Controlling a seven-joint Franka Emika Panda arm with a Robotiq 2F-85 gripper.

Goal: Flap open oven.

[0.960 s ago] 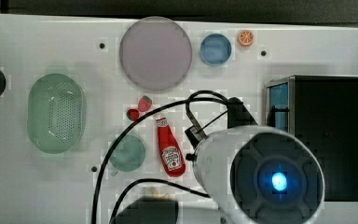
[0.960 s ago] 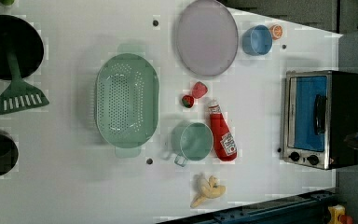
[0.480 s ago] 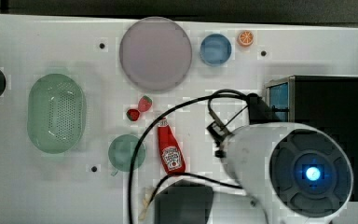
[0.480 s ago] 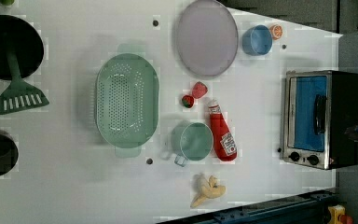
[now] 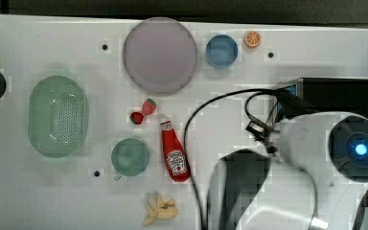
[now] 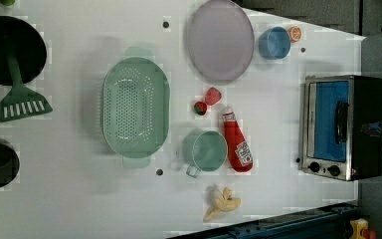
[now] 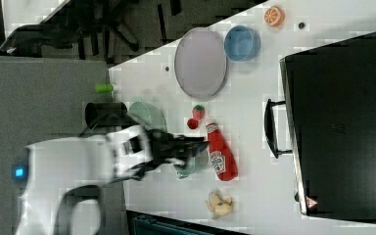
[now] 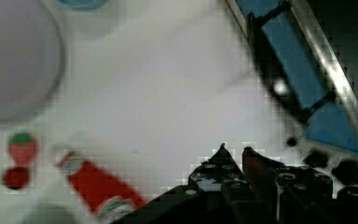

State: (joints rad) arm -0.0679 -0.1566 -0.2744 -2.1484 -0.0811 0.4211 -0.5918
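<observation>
The oven point(image 6: 335, 127) stands at the left view's right, its blue glass door shut and the black bar handle point(image 6: 342, 122) across it. From the right view I see its black top point(image 7: 342, 122) and the handle point(image 7: 270, 128) sticking out. In the wrist view the door point(image 8: 289, 60) lies a short way off from my gripper point(image 8: 235, 149), apart from it. The fingertips point(image 8: 223, 150) stand a narrow gap apart with nothing between them. In the top view my white arm point(image 5: 316, 158) hangs over the table just before the oven point(image 5: 335, 93).
A ketchup bottle point(image 5: 174, 153), a green mug point(image 5: 130, 156), two strawberries point(image 5: 143, 111) and a banana point(image 5: 159, 209) lie mid-table. A grey plate point(image 5: 159, 54), blue bowl point(image 5: 221, 50), orange slice point(image 5: 252, 39) and green colander point(image 5: 57, 116) sit further off. A black cable point(image 5: 196, 120) loops from the arm.
My arm has travelled toward the top view's right, staying near the oven. The oven door has stayed shut.
</observation>
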